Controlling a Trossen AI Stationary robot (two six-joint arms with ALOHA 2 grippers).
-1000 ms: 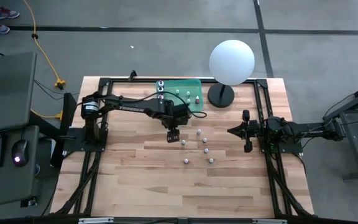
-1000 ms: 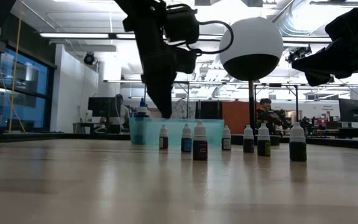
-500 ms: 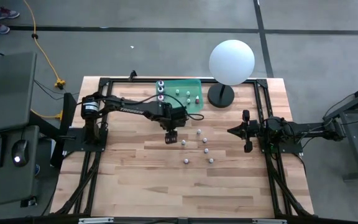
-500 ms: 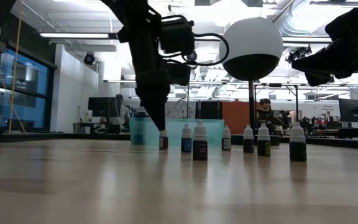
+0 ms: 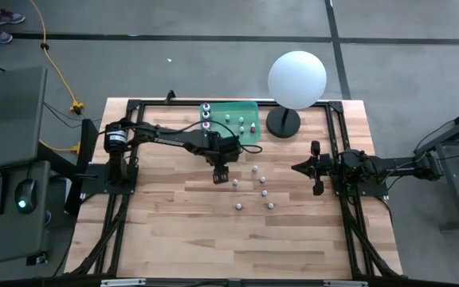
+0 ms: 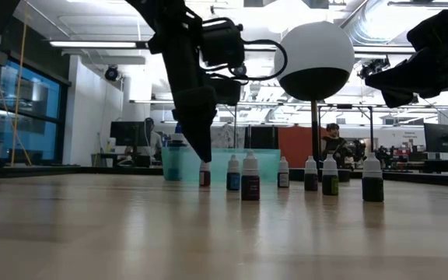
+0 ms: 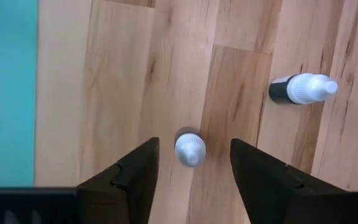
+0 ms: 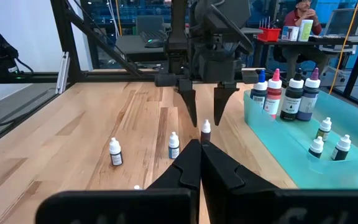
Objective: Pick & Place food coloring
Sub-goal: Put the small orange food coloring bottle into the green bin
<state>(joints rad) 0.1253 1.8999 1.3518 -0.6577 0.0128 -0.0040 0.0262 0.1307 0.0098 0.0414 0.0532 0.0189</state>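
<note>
While the left gripper (image 7: 191, 168) hangs spread around a small white-capped bottle (image 7: 190, 149) on the pale plank table (image 5: 174, 223), touching nothing, the right gripper (image 5: 315, 168) waits pinched closed, empty. Translucent teal bin (image 8: 278, 134) sits just beside.

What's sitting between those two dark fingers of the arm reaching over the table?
One small white-capped bottle stands in the gap of the open left gripper, untouched; the left wrist view shows it best, over bare wood.
</note>
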